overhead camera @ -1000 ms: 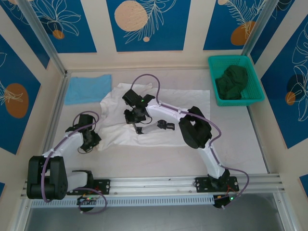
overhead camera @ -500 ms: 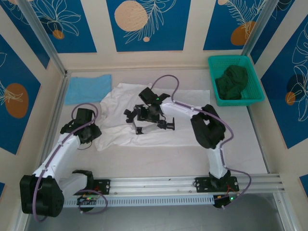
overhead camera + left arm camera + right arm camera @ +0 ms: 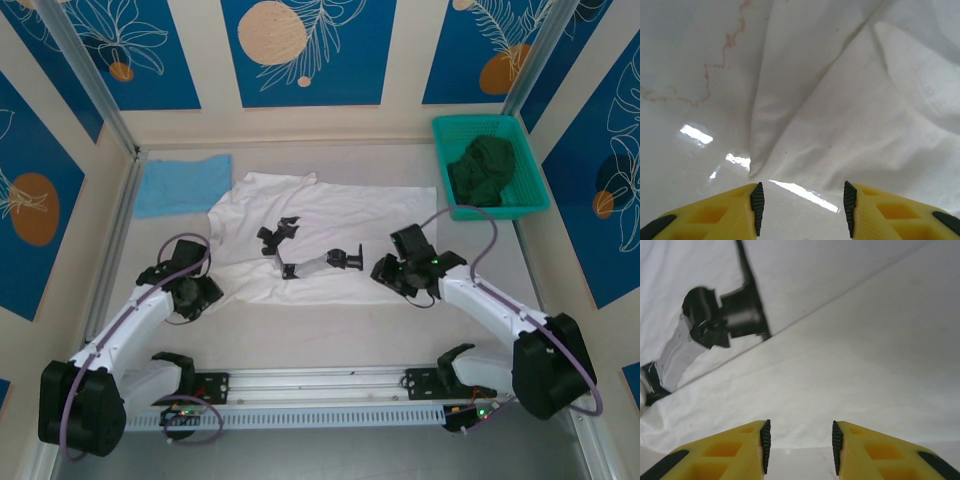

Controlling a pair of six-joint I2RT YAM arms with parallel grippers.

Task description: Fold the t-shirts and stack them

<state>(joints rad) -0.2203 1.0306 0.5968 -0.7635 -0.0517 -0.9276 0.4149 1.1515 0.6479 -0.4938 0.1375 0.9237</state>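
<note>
White cotton under the top camera: large white t-shirt point(image 3: 340, 215) spread flat across the middle of the table point(image 3: 350, 330), black prints point(image 3: 315, 262) on it. Folded light-blue t-shirt point(image 3: 183, 185) lying apart at its 10 o'clock. Teal basket point(image 3: 495, 212) with dark green cloth point(image 3: 482, 168) at 2 o'clock. Left gripper point(image 3: 203, 297) at the white shirt's 8 o'clock corner, right gripper point(image 3: 385, 270) at its 4 o'clock edge. Probable step: taking the two near corners for a first fold. To do it well, pinch edge cloth only, keep both sides level, then lift and carry together without dragging a crease.

Left wrist camera: left gripper point(image 3: 802, 200) roughly half spread, nothing between the pads point(image 3: 758, 202), bare table below. Pointed shirt corner just ahead, toward 11 o'clock. Best to slide under that edge before closing.

Right wrist camera: right gripper point(image 3: 800, 442) likewise partly spread, holding nothing, poised over white cloth close to its near edge. Black print at 10 o'clock. Contact with the cloth: impossible to tell.
</note>
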